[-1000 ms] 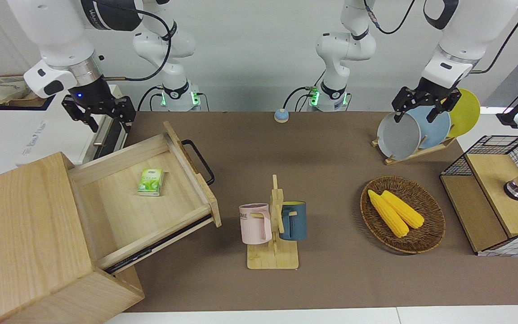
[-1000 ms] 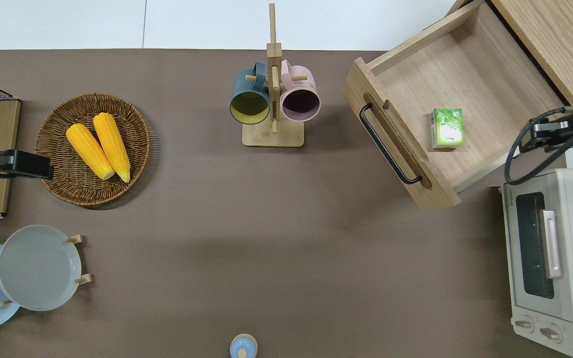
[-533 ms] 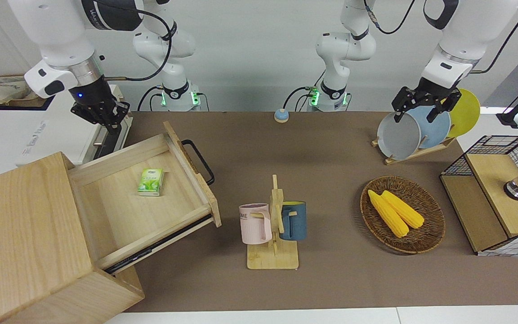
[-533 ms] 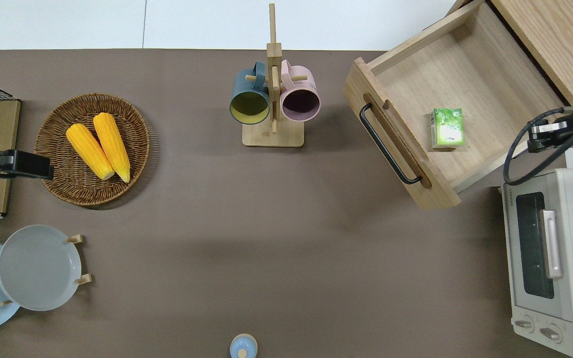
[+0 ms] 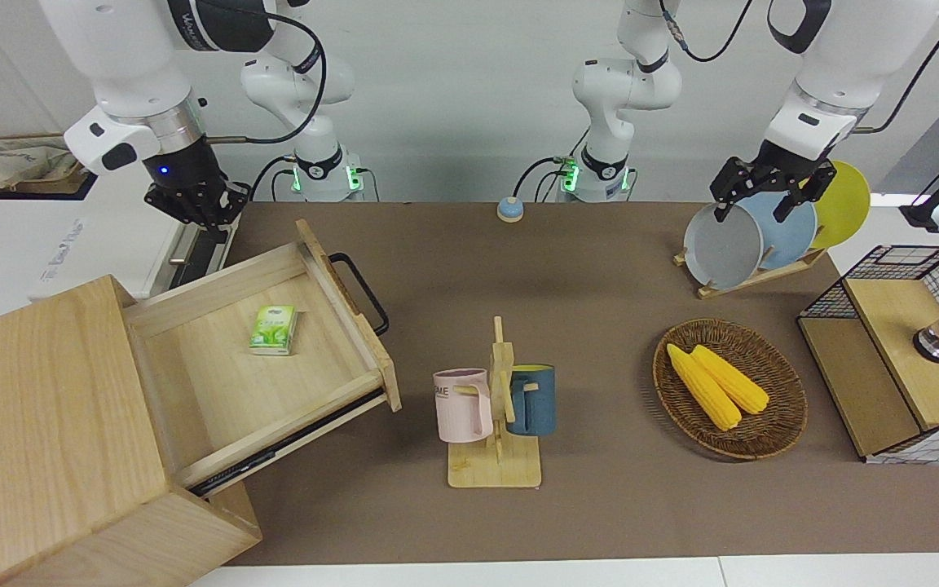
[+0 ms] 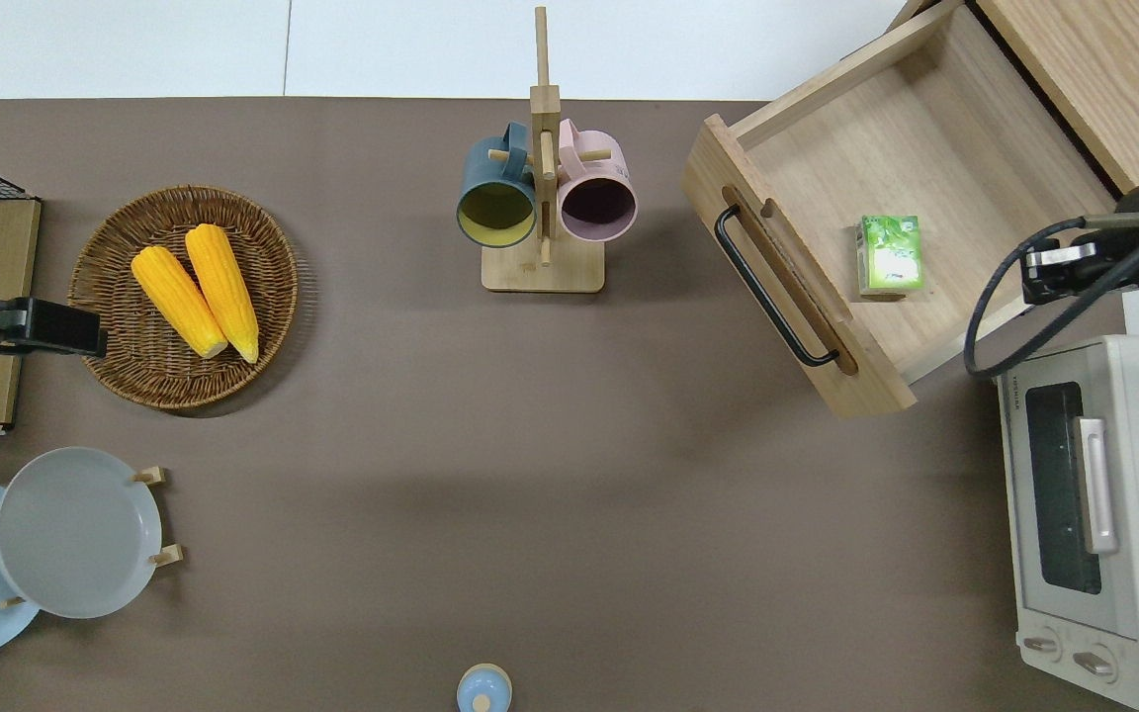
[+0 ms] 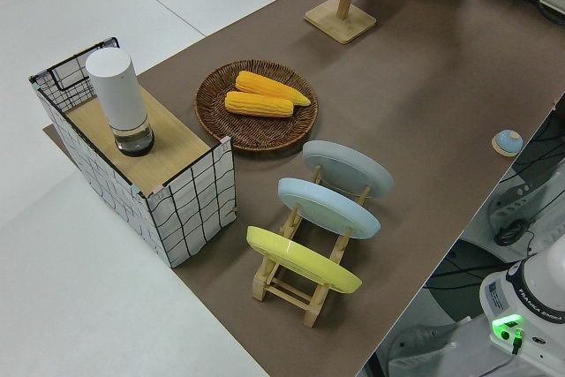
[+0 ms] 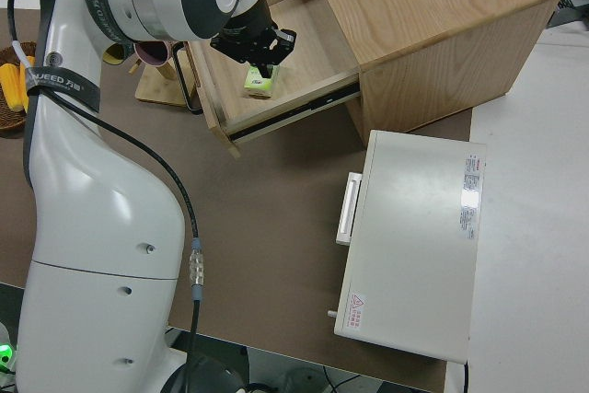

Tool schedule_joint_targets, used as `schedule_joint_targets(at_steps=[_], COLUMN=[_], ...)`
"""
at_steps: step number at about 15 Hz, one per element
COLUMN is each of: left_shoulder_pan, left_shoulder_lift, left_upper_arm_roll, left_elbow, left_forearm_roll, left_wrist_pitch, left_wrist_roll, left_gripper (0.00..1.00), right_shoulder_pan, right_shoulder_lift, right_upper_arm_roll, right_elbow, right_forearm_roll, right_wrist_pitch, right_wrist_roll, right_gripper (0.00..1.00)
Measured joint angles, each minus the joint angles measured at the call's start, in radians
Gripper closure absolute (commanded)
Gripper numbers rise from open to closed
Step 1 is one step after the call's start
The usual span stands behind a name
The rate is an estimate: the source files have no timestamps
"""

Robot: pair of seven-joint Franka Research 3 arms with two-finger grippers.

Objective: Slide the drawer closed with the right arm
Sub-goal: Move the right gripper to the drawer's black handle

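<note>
Front view shows the drawer pulled far out of the pale-wood cabinet, at the right arm's end of the bench. Its front panel carries a black bar handle that faces the middle of the bench. A small green packet lies flat on the drawer floor, and nothing else is in the drawer.

The right arm hangs its gripper in the air, with the blue wrist light on. In the overhead view only its wrist and cable show, over the corner of the drawer nearest the white toaster oven. The gripper touches nothing; its jaws look together in the front view and in the right side view, and they hold nothing.

The left arm is parked, and its gripper has its jaws apart.

Near the middle of the bench stands a wooden mug rack with a pink mug and a dark blue mug. Toward the left arm's end lie a wicker basket with two corn cobs, a plate rack with three plates, and a wood-and-wire box. A small blue knob-like thing sits on the bench close to the robots.
</note>
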Motion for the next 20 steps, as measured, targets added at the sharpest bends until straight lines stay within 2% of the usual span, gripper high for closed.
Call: schedule_joint_targets(at_steps=[14, 20], left_shoulder_pan=[0.000, 0.000], left_shoulder_lift=[0.000, 0.000], left_upper_arm_roll=[0.000, 0.000], left_elbow=[0.000, 0.000], left_forearm_roll=[0.000, 0.000], left_wrist_pitch=[0.000, 0.000], left_wrist_roll=[0.000, 0.000], left_gripper=[0.00, 0.00], right_shoulder_pan=[0.209, 0.258], right_shoulder_lift=[-0.018, -0.013], right_upper_arm_roll=[-0.001, 0.001], right_elbow=[0.002, 0.002], right_forearm_roll=[-0.001, -0.001], right_wrist_pitch=[0.003, 0.015], right_wrist_roll=[0.429, 0.646], right_gripper=[1.000, 1.000])
